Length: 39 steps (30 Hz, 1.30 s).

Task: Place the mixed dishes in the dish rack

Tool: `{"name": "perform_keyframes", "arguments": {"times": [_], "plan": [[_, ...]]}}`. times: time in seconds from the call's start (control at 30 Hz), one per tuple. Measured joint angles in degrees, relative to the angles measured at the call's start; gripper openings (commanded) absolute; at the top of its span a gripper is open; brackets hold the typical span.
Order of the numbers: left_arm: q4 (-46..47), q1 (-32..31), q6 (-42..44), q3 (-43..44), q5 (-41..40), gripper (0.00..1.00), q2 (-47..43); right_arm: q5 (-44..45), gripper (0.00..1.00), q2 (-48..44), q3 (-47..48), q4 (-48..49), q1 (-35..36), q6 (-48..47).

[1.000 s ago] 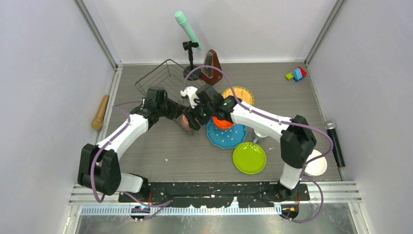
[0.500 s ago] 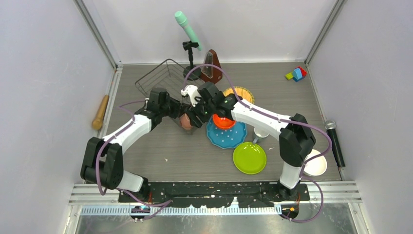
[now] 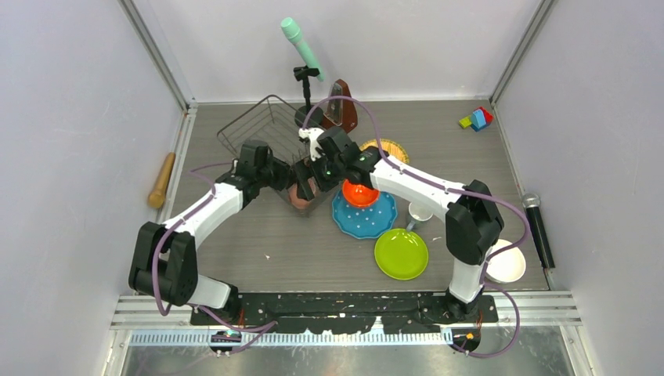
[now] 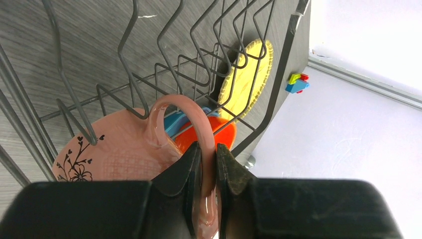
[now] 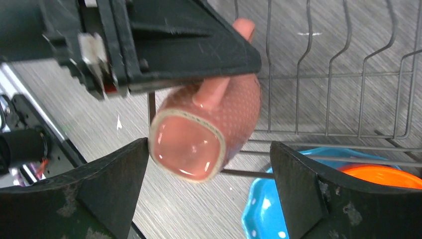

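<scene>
A pinkish-tan mug (image 3: 301, 196) hangs on its side at the near right corner of the dish rack (image 3: 258, 125). My left gripper (image 4: 205, 149) is shut on the mug's handle (image 4: 171, 107), and the mug's body (image 4: 114, 157) lies against the rack's wire prongs (image 4: 129, 69). My right gripper (image 5: 209, 147) stands open around the mug's base (image 5: 189, 149), its left fingertip (image 5: 134, 159) close to its edge. The orange bowl (image 3: 359, 193) sits on the blue dotted plate (image 3: 365, 218). The lime-green plate (image 3: 401, 253), yellow plate (image 3: 389, 148), grey mug (image 3: 420, 213) and white bowl (image 3: 506, 264) lie to the right.
A brown metronome (image 3: 342, 105) and a microphone stand (image 3: 305, 78) stand just behind the rack. A wooden roller (image 3: 162, 180) lies at the left wall, a black microphone (image 3: 539, 231) at the right, and toy blocks (image 3: 476, 119) at the back right.
My right gripper's jaws have spread wide apart around the mug. That gripper has shifted slightly back.
</scene>
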Motion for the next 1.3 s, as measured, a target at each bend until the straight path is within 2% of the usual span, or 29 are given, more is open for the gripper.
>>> {"name": "perform_keyframes", "arguments": {"times": [0.3,0.4,0.67,0.8,1.0,1.13,1.2,1.27,1.3], "plan": [[-8.87,-0.02,1.29,3.32,-0.52,0.00,-0.07,16.72,0.91,0.57,-0.02,6.71,4.90,6.93],[-10.29,0.07,1.46,3.50,-0.90,0.00,-0.09,18.49,0.91,1.07,0.00,6.91,5.84,7.85],[-11.13,0.46,1.46,3.50,-0.85,0.00,-0.09,18.45,0.80,1.14,-0.90,7.98,6.25,10.86],[-11.63,0.74,1.51,3.56,-0.76,0.00,-0.09,17.57,0.89,1.14,-1.42,8.68,6.36,11.78],[-12.52,1.25,1.53,3.65,0.11,0.00,-0.22,13.51,0.91,1.14,-2.91,8.70,6.25,12.94],[-12.68,1.46,1.51,3.65,0.52,0.00,-0.31,12.22,0.79,1.14,-3.50,8.72,6.34,13.09],[-12.83,1.55,1.49,3.65,0.70,0.00,-0.44,12.04,0.62,1.14,-3.50,8.90,6.56,13.09],[-13.25,1.64,1.55,3.65,0.70,0.00,-0.55,12.11,0.37,1.14,-3.45,8.85,6.69,12.94],[-13.49,1.75,1.60,3.65,0.72,0.02,-0.61,12.13,0.31,1.14,-3.39,8.79,6.71,12.85]]}}
